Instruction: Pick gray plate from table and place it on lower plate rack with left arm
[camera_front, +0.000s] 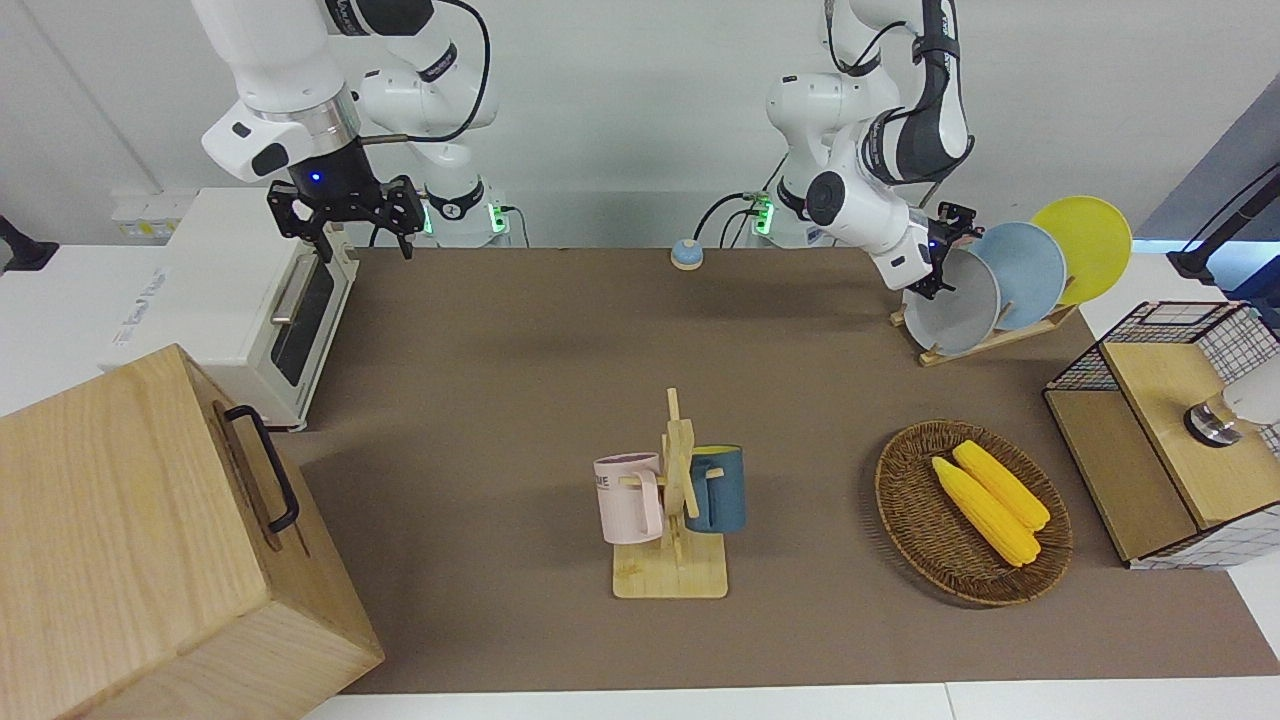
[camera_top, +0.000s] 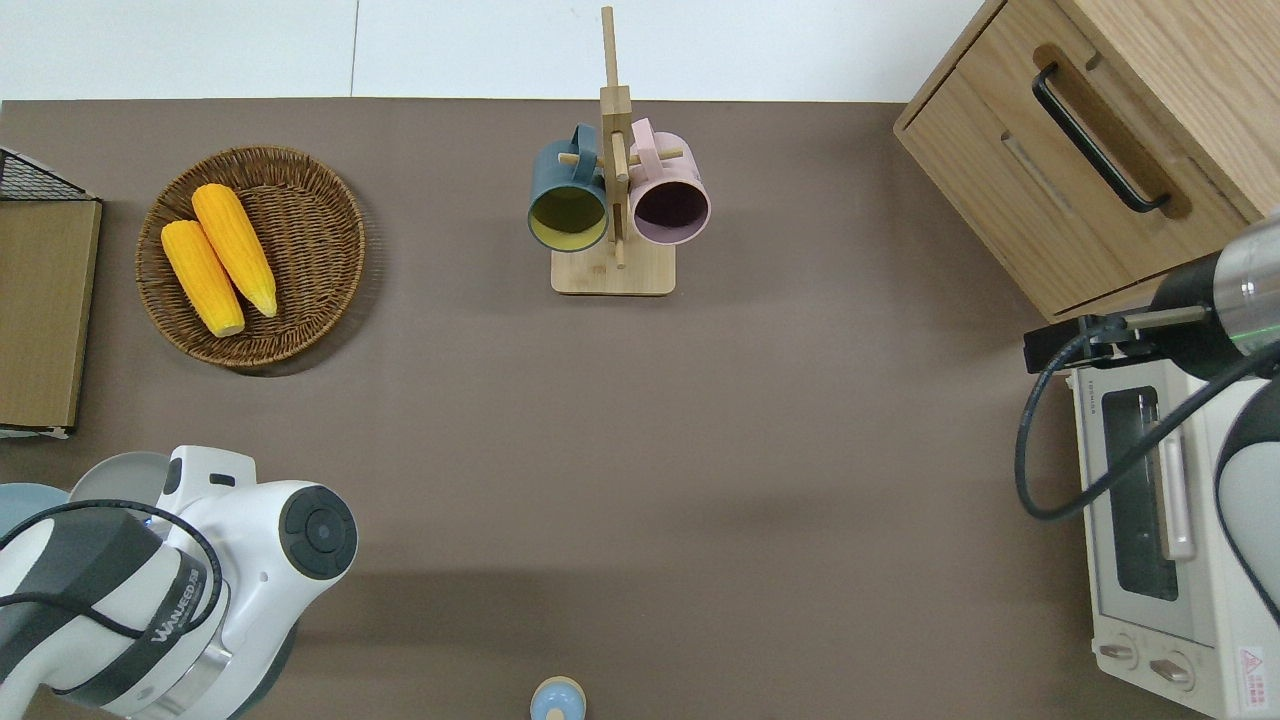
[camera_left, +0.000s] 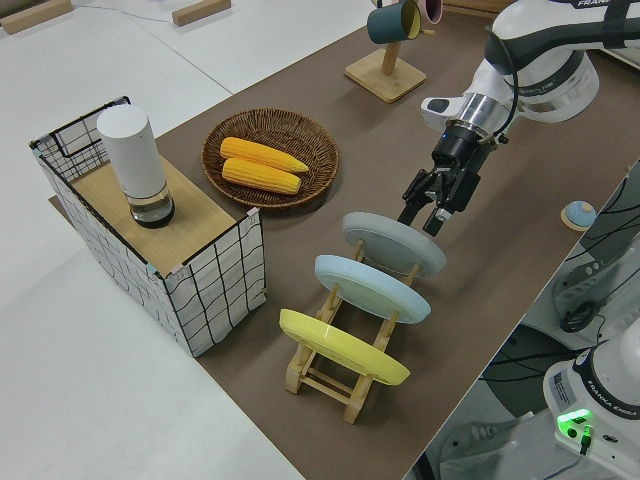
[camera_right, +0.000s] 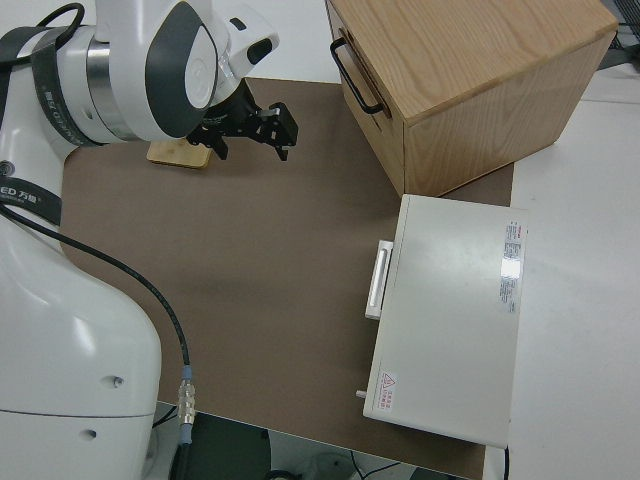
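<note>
The gray plate (camera_front: 955, 305) (camera_left: 390, 240) stands tilted in the lowest end slot of the lower plate rack (camera_front: 1000, 338) (camera_left: 330, 375), at the left arm's end of the table. My left gripper (camera_front: 938, 272) (camera_left: 422, 222) is open at the plate's upper rim, with both fingers on the plate's outer side. The overhead view shows only a sliver of the gray plate (camera_top: 115, 475); the left arm hides the gripper there. The right gripper (camera_front: 365, 235) (camera_right: 250, 135) is parked and open.
A light blue plate (camera_front: 1025, 270) and a yellow plate (camera_front: 1085, 240) fill the rack's higher slots. A wicker basket (camera_front: 900, 500) with corn, a wire crate (camera_front: 1170, 430), a mug tree (camera_front: 680, 500), a toaster oven (camera_front: 250, 300) and a wooden cabinet (camera_front: 130, 540) stand around the mat.
</note>
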